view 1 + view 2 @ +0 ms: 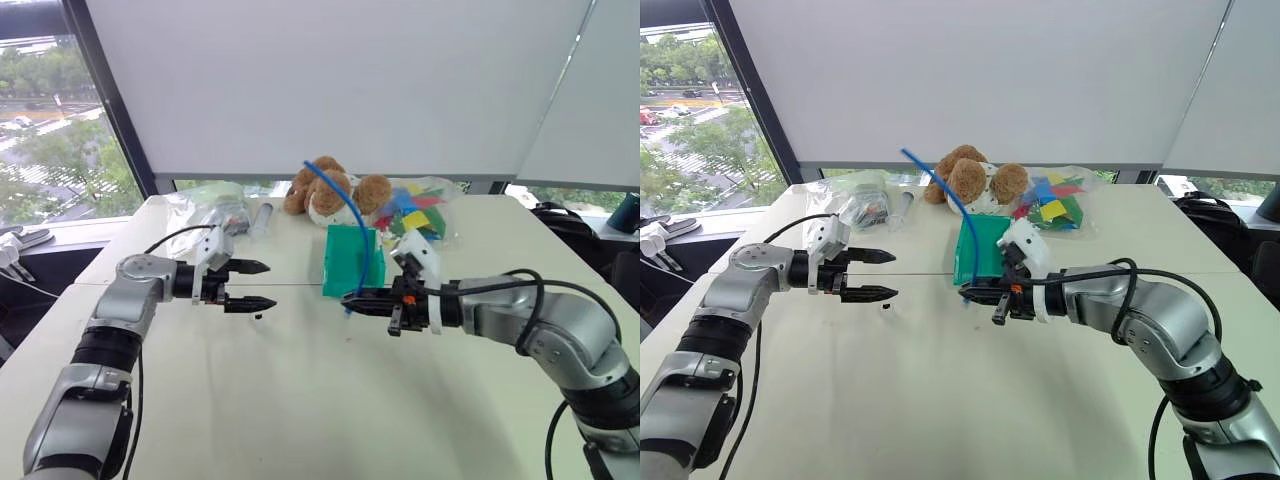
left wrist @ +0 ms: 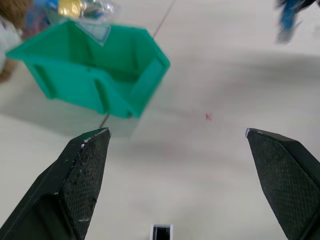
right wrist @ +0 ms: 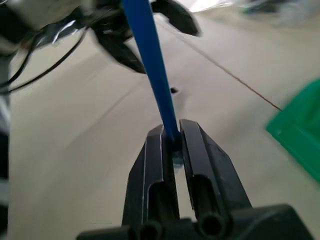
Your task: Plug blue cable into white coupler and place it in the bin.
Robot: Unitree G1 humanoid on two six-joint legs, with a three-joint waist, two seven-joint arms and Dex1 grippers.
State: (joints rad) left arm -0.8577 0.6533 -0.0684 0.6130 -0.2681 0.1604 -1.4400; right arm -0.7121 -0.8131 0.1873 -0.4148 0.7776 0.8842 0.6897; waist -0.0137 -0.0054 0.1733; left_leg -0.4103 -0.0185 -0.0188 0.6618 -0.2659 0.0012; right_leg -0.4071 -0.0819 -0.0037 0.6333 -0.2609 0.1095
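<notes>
Blue cable [image 1: 352,215], a thin flexible cord, arcs up from the right gripper [image 1: 352,298], pinched in its closed fingers. Left of it, the left gripper [image 1: 258,286] gapes empty; the tiny white coupler [image 1: 259,316] lies just below. Behind the right gripper stands the teal-green plastic bin [image 1: 345,262].

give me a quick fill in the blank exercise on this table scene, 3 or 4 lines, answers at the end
1. The right pincer is shut on the ____ cable.
2. The left pincer has its fingers ____ with nothing between them.
3. The small white coupler lies on the ____.
4. The bin is ____ in colour.

Missing words: blue; open; table; green
</notes>
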